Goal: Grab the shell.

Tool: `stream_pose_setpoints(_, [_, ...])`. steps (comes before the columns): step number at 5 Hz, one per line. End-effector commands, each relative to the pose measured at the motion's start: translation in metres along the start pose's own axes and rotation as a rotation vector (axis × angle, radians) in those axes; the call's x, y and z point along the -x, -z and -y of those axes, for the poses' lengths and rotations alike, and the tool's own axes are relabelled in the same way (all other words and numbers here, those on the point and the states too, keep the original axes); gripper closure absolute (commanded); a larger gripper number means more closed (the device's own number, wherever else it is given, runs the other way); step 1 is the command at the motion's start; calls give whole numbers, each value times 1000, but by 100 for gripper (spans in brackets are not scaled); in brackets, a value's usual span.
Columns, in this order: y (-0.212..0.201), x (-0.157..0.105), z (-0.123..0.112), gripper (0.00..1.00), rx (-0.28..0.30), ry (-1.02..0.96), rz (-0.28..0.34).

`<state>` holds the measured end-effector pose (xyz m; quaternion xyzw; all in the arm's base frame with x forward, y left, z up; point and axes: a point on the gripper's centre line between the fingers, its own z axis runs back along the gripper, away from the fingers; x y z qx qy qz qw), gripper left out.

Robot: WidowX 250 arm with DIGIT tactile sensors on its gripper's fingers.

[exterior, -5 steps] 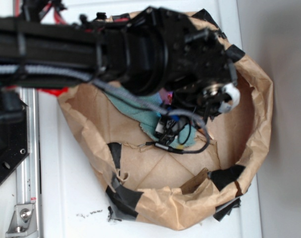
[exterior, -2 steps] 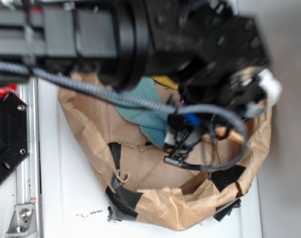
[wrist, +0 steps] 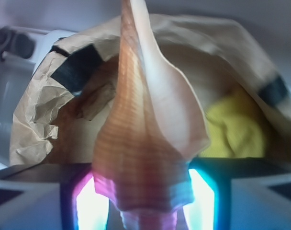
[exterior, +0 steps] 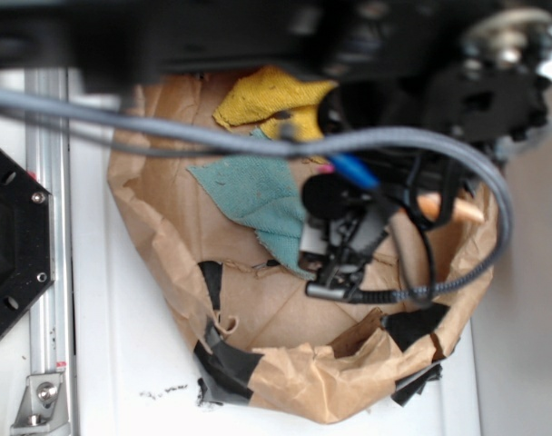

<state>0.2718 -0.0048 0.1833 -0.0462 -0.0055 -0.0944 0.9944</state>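
Shell [wrist: 145, 143] tail beyond wrist frame's top.

The crumpled paper wall [exterior: 294, 386] rings the work area on all sides, taped in places, and hems in any sideways pass. Inside, the lower-left floor [exterior: 276, 309] lies bare. A teal cloth [exterior: 258, 195] and a yellow cloth [exterior: 262, 95] cover the upper part. Grey cables [exterior: 212, 136] loop across the opening from above.

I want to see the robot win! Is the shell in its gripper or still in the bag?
In the gripper: the shell sits between its glowing pads.
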Motion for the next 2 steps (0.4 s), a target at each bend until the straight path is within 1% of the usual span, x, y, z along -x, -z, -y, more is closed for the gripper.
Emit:
stream_pose_setpoints(1, [-11,17,16,100,-111,-186,58])
stream_pose_setpoints(2, [-8,16,15,100,-124,-190,54])
